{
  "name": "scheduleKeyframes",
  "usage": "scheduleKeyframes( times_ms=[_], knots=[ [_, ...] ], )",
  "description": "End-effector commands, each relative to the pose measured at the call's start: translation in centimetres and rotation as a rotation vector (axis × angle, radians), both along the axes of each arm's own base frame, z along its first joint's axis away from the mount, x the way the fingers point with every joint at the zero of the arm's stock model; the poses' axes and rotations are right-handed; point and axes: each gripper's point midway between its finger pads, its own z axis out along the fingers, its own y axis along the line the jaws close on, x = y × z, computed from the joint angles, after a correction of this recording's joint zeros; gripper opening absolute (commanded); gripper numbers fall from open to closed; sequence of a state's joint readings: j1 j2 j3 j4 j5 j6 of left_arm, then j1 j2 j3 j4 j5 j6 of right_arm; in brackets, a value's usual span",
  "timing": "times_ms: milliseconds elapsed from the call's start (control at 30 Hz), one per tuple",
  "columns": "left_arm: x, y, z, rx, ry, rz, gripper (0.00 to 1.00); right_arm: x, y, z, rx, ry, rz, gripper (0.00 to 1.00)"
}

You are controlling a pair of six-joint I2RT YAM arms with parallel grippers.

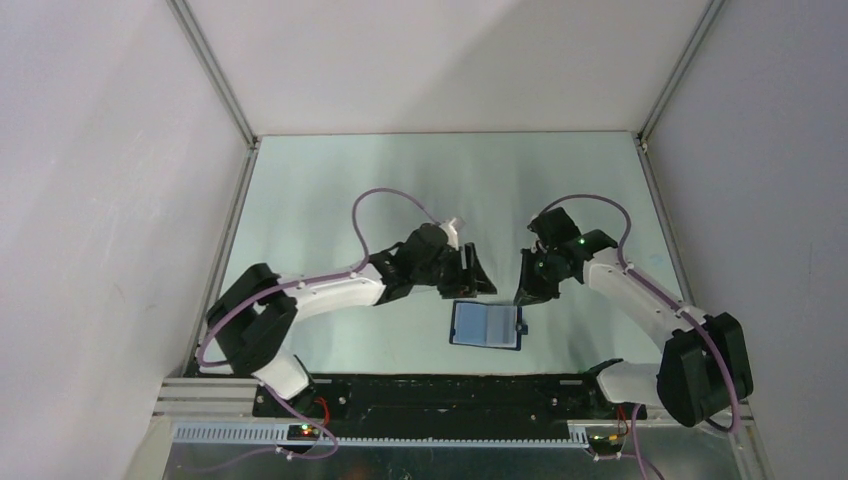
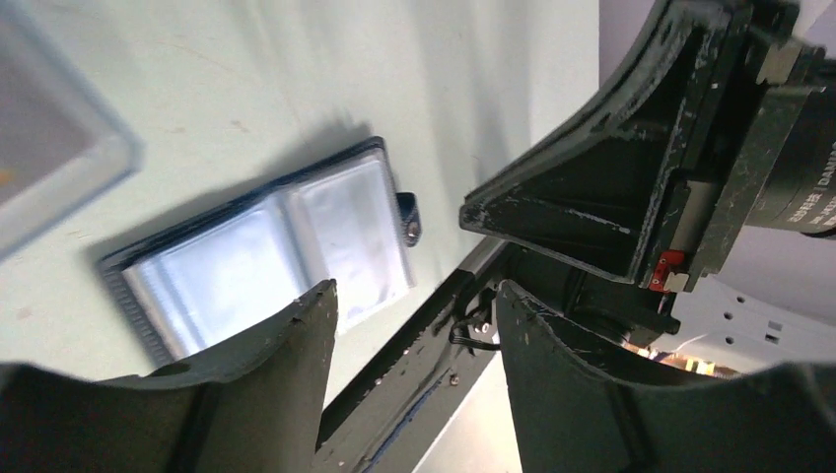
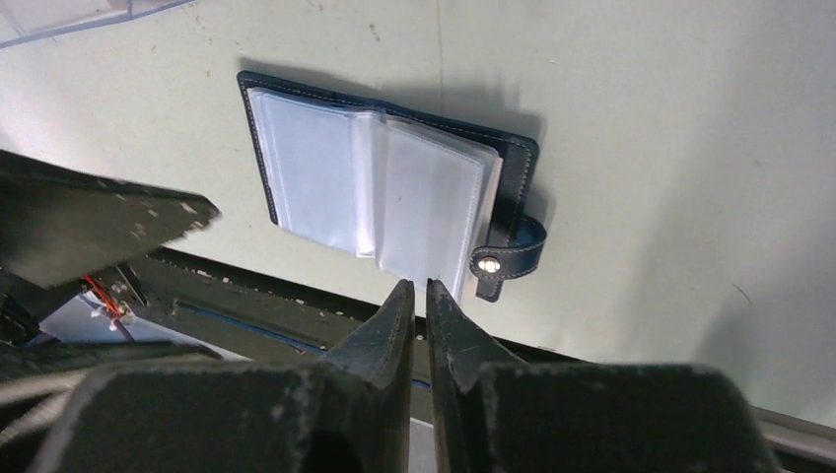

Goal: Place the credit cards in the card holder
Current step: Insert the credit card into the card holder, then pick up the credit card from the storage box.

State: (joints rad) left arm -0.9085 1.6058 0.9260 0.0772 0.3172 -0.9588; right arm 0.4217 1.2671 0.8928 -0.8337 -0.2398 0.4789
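Observation:
The card holder lies open near the table's front edge, dark navy with clear inner sleeves and a snap strap on its right. My left gripper hovers open just behind it, with nothing between its fingers. My right gripper sits at the holder's right end. Its jaws are all but closed, with their tips above the holder's back right corner and nothing visible between them. A pale see-through rectangle, seemingly a clear plastic box, lies on the table beside the holder. Only its corner shows.
The black base rail runs along the table's near edge just in front of the holder. White enclosure walls with metal posts surround the pale green table.

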Motion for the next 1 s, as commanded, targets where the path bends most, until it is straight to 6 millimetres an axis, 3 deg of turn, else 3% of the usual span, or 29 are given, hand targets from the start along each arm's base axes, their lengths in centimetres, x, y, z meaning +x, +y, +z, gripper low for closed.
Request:
scheduleKeyframes(
  times_ms=[0, 33, 233, 467, 733, 967],
  knots=[
    [2.7, 3.6, 1.2, 0.006, -0.073, 0.102, 0.64, 1.6, 2.2, 1.2, 0.070, -0.047, 0.022, 0.14],
    [3.0, 4.3, 1.7, 0.002, -0.084, 0.120, 0.64, 1.8, 2.5, 1.1, 0.072, -0.041, 0.026, 0.18],
    [6.3, 10.9, -0.1, 0.150, -0.074, 0.251, 0.59, 4.5, 4.7, 2.0, 0.112, -0.065, 0.065, 0.30],
    [9.4, 13.6, -0.5, 0.216, -0.076, 0.300, 0.57, 8.0, 8.3, 2.2, 0.212, -0.040, 0.112, 0.32],
    [11.4, 12.1, -2.3, 0.230, -0.017, 0.254, 0.47, 11.6, 11.4, 1.8, 0.287, -0.009, 0.138, 0.34],
    [12.0, 10.8, -4.0, 0.237, 0.030, 0.222, 0.42, 12.3, 11.9, -0.4, 0.265, 0.045, 0.152, 0.33]
  ],
)
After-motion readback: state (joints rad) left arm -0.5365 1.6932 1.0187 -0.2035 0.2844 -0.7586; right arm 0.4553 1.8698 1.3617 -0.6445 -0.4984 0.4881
